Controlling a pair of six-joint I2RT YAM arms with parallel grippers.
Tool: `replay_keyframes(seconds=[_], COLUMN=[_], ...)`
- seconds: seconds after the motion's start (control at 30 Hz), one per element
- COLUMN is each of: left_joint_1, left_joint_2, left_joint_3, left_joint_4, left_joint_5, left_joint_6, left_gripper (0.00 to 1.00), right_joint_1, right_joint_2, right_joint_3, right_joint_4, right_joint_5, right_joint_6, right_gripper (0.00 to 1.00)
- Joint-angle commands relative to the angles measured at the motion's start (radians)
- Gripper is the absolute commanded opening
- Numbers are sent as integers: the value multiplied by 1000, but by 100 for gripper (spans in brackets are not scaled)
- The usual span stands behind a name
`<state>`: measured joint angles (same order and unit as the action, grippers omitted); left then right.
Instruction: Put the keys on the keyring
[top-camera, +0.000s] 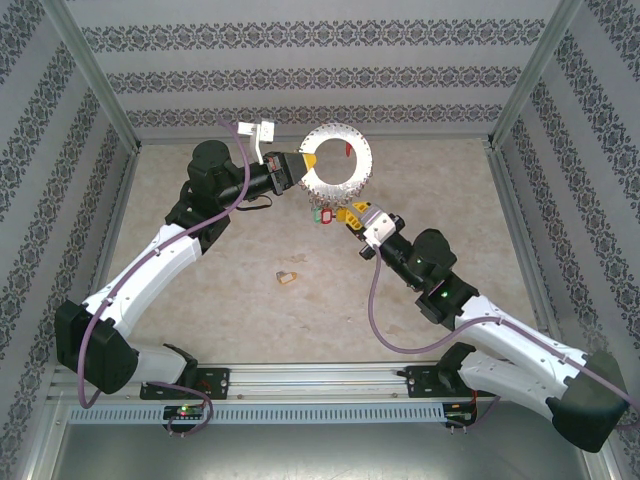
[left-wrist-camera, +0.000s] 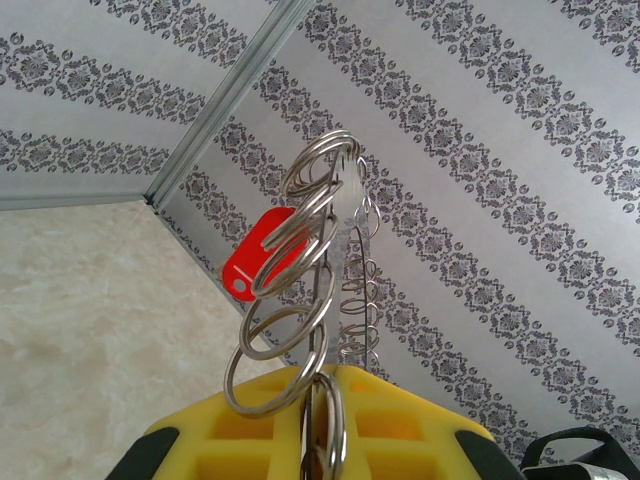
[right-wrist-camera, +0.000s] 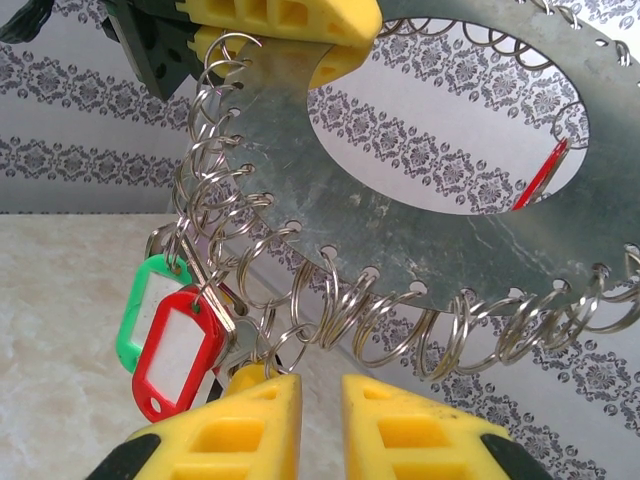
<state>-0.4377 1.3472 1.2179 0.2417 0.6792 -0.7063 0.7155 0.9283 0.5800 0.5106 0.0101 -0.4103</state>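
The keyring (top-camera: 335, 182) is a silver disc with a round hole, its rim fringed with small split rings. It hangs in the air at the back of the table, and my left gripper (top-camera: 300, 166) is shut on its left edge. In the left wrist view the disc (left-wrist-camera: 345, 230) stands edge-on between the yellow pads (left-wrist-camera: 400, 420). Keys with a red tag (right-wrist-camera: 178, 350) and a green tag (right-wrist-camera: 140, 310) dangle from the lower rim (right-wrist-camera: 420, 230). My right gripper (right-wrist-camera: 320, 395) sits just below the rim rings, jaws slightly apart with nothing between them. A tan key (top-camera: 288, 278) lies on the table.
Patterned walls with metal corner posts (top-camera: 508, 110) close in the beige table (top-camera: 200, 300) on three sides. A rail (top-camera: 320, 382) runs along the near edge. Another red tag (left-wrist-camera: 258, 255) hangs on the ring's far side. A yellow tag (right-wrist-camera: 243, 378) rests beside my right gripper's left finger.
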Motion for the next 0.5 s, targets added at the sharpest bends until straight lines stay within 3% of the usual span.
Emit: replay_keyframes(seconds=[0.0,0.47], left_joint_1=[-12,-13], left_joint_2=[-33,-30], left_joint_3=[43,38], left_joint_4=[47,54], left_joint_5=[11,9], left_joint_6=[8,4], left_gripper=[0,0], right_joint_1=[-6,-1], right_joint_2=[17,38], right_joint_3=[25,43], right_joint_4=[40,84], right_joint_5=[-25,5], right_joint_6=[22,13], right_gripper=[19,20])
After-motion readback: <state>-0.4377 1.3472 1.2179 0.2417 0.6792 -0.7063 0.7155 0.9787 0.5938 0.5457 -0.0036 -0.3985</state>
